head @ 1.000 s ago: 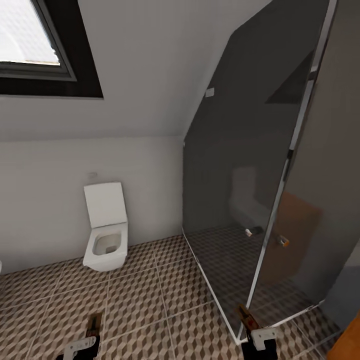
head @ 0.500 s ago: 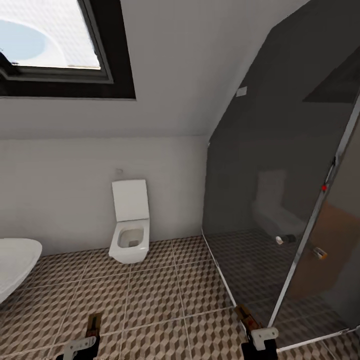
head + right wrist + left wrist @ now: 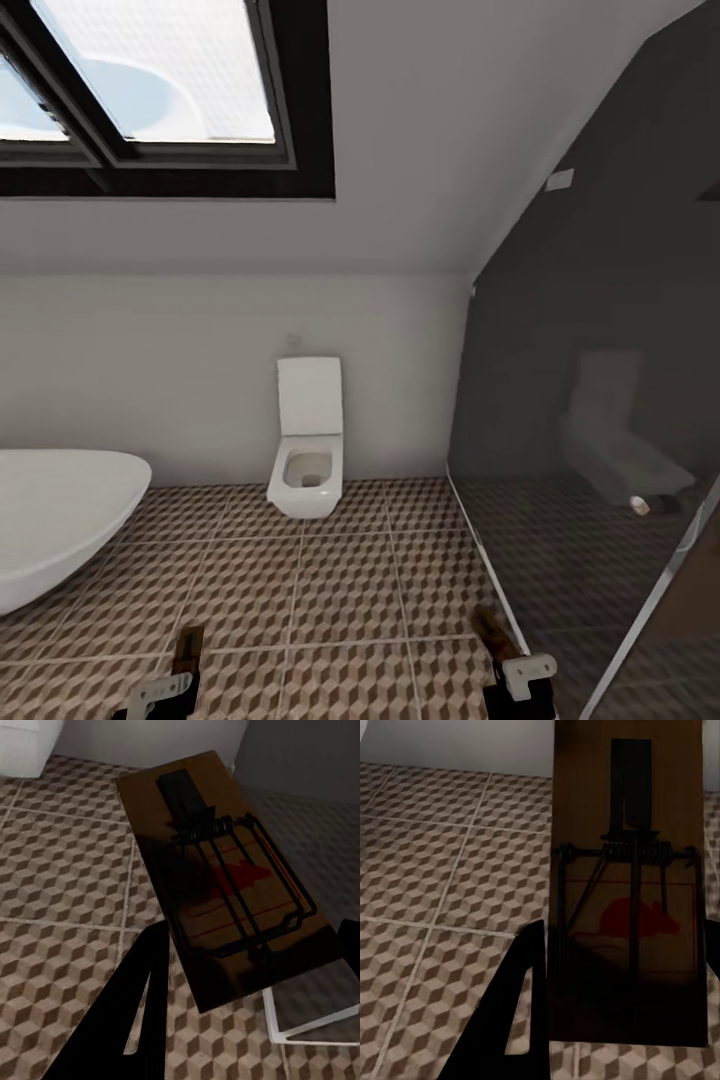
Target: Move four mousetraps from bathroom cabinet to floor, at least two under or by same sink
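Each gripper holds a mousetrap over the bathroom floor (image 3: 330,590). My left gripper (image 3: 160,695) is shut on a brown wooden mousetrap (image 3: 187,648) that sticks out forward; in the left wrist view this mousetrap (image 3: 630,892) shows its dark wire and red mouse mark between the dark fingers (image 3: 521,1020). My right gripper (image 3: 522,685) is shut on a second mousetrap (image 3: 492,628), seen tilted as the mousetrap (image 3: 225,877) in the right wrist view, beside the shower's white edge. The cabinet and the sink are out of view.
A white square toilet (image 3: 308,460) hangs on the far wall ahead. A white oval bathtub (image 3: 50,520) stands at the left. The dark glass shower screen (image 3: 600,420) with its white floor rail closes off the right. A skylight (image 3: 150,80) is overhead.
The camera has turned left: the toilet and the shower glass slid right in the picture and the bathtub came into view. Both grippers keep their mousetraps as before.
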Available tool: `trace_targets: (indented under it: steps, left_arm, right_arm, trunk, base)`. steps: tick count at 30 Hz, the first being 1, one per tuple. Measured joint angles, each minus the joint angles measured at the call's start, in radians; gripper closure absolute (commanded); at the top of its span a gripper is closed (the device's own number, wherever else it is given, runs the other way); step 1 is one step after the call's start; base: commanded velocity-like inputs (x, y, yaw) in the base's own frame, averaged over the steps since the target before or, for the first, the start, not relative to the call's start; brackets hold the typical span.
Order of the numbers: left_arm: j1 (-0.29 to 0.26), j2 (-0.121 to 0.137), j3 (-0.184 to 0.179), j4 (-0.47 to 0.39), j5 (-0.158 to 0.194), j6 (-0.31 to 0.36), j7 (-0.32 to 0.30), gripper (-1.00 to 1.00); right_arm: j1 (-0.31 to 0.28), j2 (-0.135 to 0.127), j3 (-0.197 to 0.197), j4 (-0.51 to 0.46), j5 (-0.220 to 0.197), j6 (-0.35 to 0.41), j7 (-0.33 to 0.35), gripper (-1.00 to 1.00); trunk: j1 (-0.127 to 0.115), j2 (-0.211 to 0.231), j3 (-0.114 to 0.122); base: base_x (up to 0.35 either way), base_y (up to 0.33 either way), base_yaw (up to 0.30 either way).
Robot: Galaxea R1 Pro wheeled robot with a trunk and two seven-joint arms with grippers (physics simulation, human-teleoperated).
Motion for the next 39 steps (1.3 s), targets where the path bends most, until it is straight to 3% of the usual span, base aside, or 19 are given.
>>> trace_targets:
  steps: [12, 30, 39]
  left_arm:
    - [0.0, 0.0, 0.0, 0.0, 0.0, 0.0, 0.0, 1.0]
    - [0.0, 0.0, 0.0, 0.001, 0.0, 0.0, -0.001, 1.0]
    - [0.0, 0.0, 0.0, 0.0, -0.001, 0.0, -0.002, 1.0]
  right_arm:
    - [0.0, 0.0, 0.0, 0.0, 0.0, 0.0, 0.0, 1.0]
    - [0.0, 0.0, 0.0, -0.001, -0.001, -0.004, 0.001, 1.0]
    - [0.0, 0.0, 0.0, -0.001, 0.0, -0.004, 0.001, 1.0]
  trunk:
    - [0.0, 0.0, 0.0]
    - [0.0, 0.0, 0.006]
    - [0.0, 0.0, 0.01]
  base:
    - [0.221, 0.001, 0.189]
    - [0.321, 0.005, -0.021]
    - [0.05, 0.008, -0.041]
